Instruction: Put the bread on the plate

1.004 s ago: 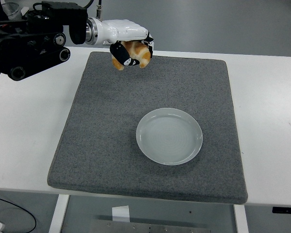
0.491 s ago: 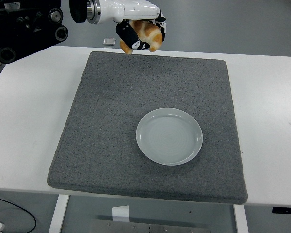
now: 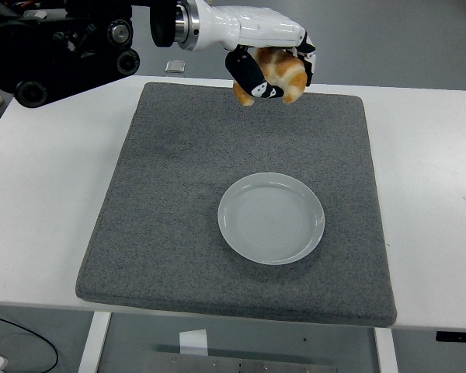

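My left hand (image 3: 273,68), white with black finger pads, hangs in the air above the far edge of the grey mat (image 3: 179,202). Its fingers are curled around a golden-brown piece of bread (image 3: 281,71). The pale round plate (image 3: 271,217) lies empty on the mat, right of centre, well below and nearer than the hand. The bread is held clear of the mat, not touching anything else. My right arm does not show.
The black left arm (image 3: 54,47) stretches in from the top left corner. A small grey object (image 3: 173,66) lies on the floor beyond the table's far edge. The table's near edge runs along the bottom.
My left hand has carried the bread steadily to the right along the mat's far edge, from above its far left corner to about above its middle.
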You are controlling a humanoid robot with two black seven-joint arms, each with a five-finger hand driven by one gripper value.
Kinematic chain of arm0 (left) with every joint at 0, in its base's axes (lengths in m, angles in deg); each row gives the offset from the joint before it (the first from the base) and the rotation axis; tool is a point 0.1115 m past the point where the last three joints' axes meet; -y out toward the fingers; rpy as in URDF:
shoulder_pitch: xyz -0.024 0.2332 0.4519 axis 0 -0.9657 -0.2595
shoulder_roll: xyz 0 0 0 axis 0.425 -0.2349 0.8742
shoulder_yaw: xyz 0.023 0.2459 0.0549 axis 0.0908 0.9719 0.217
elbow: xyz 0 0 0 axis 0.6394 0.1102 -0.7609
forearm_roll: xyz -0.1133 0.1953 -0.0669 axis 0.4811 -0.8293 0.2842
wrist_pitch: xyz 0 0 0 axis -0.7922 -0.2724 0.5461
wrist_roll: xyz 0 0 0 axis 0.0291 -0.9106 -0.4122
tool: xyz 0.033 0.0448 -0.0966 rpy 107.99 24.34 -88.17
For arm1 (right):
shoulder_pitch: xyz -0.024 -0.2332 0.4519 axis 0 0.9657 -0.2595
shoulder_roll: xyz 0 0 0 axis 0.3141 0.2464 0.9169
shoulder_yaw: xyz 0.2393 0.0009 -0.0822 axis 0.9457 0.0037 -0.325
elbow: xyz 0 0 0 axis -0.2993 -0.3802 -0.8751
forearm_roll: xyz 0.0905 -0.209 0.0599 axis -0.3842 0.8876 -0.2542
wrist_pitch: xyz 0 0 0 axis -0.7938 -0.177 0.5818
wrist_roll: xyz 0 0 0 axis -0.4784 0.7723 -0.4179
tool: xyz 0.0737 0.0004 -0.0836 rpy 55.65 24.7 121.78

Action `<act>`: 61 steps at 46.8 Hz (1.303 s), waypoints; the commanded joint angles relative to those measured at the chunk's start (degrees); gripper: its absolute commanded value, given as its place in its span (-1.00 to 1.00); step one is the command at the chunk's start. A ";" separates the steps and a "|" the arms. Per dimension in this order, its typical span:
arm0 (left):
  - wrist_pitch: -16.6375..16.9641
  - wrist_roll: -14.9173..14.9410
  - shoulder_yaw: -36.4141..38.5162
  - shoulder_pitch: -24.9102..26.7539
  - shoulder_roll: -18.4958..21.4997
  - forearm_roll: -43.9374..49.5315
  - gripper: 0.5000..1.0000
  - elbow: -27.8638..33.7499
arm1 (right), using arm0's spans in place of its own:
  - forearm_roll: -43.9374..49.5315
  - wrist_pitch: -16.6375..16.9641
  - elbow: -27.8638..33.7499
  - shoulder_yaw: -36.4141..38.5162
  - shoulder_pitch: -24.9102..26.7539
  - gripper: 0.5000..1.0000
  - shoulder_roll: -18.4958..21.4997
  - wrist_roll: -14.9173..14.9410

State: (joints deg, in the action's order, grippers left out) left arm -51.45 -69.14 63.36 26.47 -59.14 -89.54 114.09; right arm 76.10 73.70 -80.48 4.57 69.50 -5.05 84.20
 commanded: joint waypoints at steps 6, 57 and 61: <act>-0.77 -0.61 0.17 -0.79 -2.69 0.11 -1.00 0.33 | 0.00 -0.01 0.00 0.00 -0.10 0.73 0.00 0.00; -4.55 -0.61 4.83 -11.60 -6.91 -6.31 -1.00 1.91 | 0.00 -0.01 0.00 0.00 -0.01 0.73 0.00 0.00; -4.55 -0.61 4.92 -12.39 -7.17 -7.01 -1.00 1.74 | 0.00 -0.01 0.00 0.00 -0.09 0.73 0.00 0.00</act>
State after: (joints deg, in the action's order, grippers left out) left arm -55.99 -69.76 68.22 14.52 -66.13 -96.11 116.00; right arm 76.10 73.71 -80.50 4.57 69.50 -5.05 84.20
